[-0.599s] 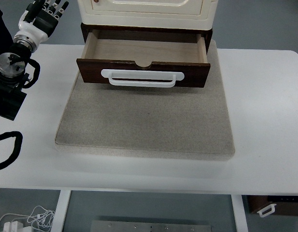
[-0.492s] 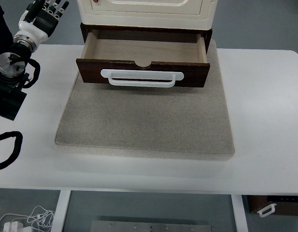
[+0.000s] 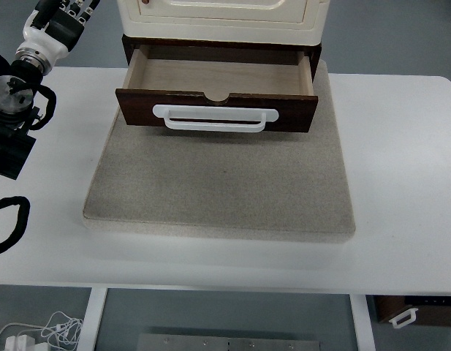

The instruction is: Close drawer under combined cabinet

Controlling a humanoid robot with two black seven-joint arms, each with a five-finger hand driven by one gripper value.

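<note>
Brown drawer (image 3: 216, 99) hangs open under cabinet (image 3: 221, 18), white handle (image 3: 215, 118) facing out for a push. Left hand (image 3: 58, 22) far off, grips nothing; finger spread unclear.

The drawer (image 3: 216, 88) looks like wood, dark-stained outside, pale within; its handle (image 3: 215, 118) glossy white plastic; the mat (image 3: 219, 183) rough, speckled grey.

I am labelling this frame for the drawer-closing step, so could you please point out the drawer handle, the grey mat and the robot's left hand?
drawer handle (image 3: 215, 118), top view, middle of the white bar.
grey mat (image 3: 219, 186), top view, bare centre.
left hand (image 3: 61, 16), top view, its back, at the top edge.
</note>
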